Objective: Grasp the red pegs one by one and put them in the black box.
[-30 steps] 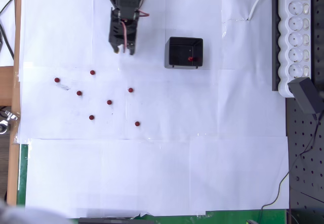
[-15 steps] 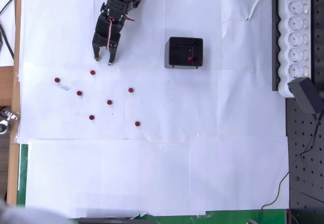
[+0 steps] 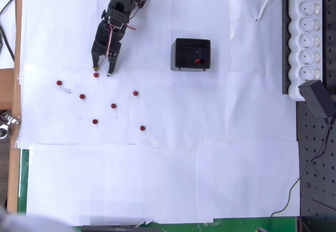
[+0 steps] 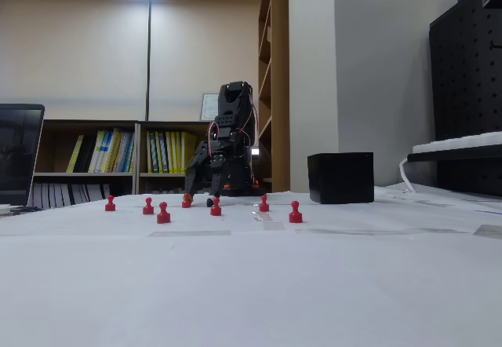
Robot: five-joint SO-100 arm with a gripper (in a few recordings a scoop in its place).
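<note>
1. Nearest, the white paper sheets lie bare in the overhead view, down to the green strip at the bottom edge, giving me wide open room.
2. Further up, six red pegs are scattered apart on the left half: and, the last nearest the paper's left edge.
3. Beyond them, my pincer points down with its fingers spread apart, a seventh peg at the left one's tip; I cannot tell whether they touch it.
4. In the fixed view my pincer reaches down among the standing pegs.
5. Off to the right, well apart, the black box holds one red peg.
6. Farthest right, a white power strip lines the paper's edge.
</note>
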